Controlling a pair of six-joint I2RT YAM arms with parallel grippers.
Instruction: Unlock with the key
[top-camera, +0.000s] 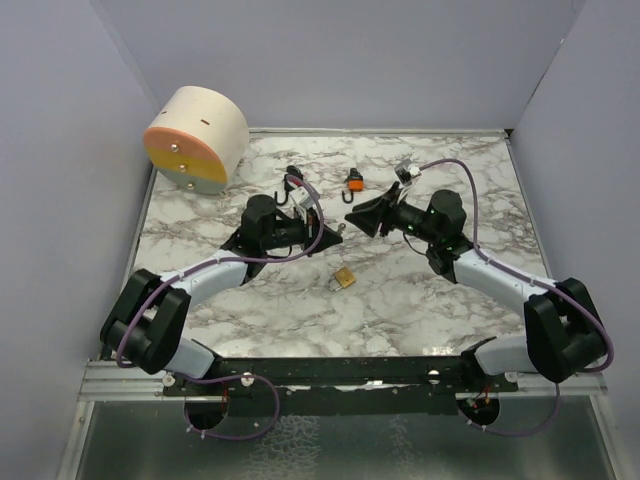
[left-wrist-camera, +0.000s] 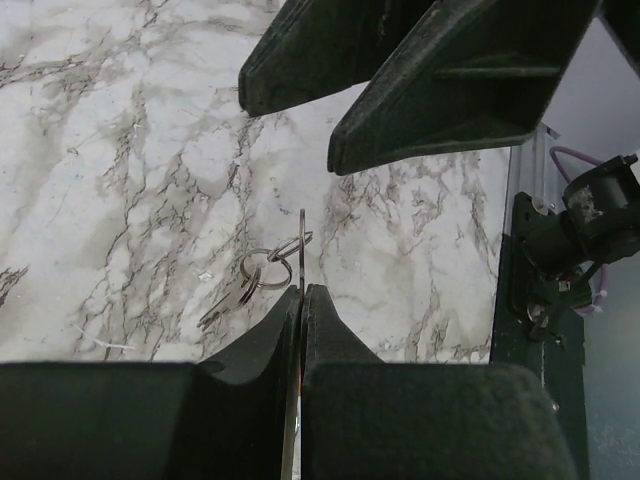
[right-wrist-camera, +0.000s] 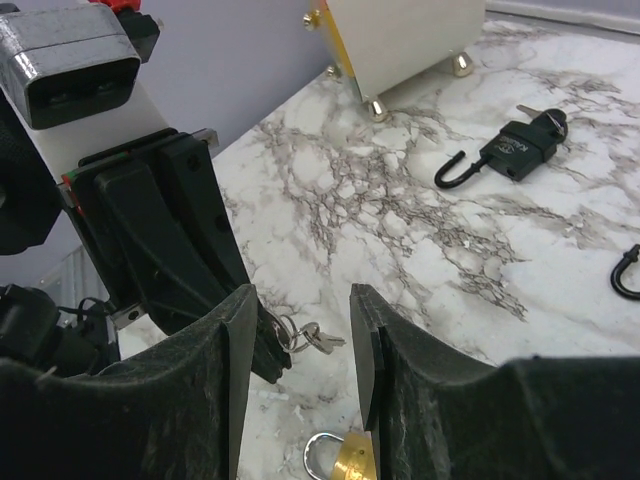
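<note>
My left gripper (top-camera: 333, 234) is shut on a thin metal key (left-wrist-camera: 301, 245), seen edge-on between its fingertips (left-wrist-camera: 302, 292), with a ring of spare keys (left-wrist-camera: 252, 283) hanging from it. It holds them above the marble. A brass padlock (top-camera: 344, 278) lies on the table just in front of both grippers and also shows in the right wrist view (right-wrist-camera: 345, 458). My right gripper (top-camera: 352, 218) is open and empty (right-wrist-camera: 300, 345), facing the left gripper tip to tip. The hanging keys (right-wrist-camera: 312, 338) sit just beyond its fingertips.
A black padlock (top-camera: 295, 190) (right-wrist-camera: 518, 150) with a key in it lies behind the left gripper. An orange lock (top-camera: 354, 181) lies at the back. A round cream box (top-camera: 198, 137) stands at the back left. Grey walls enclose the table.
</note>
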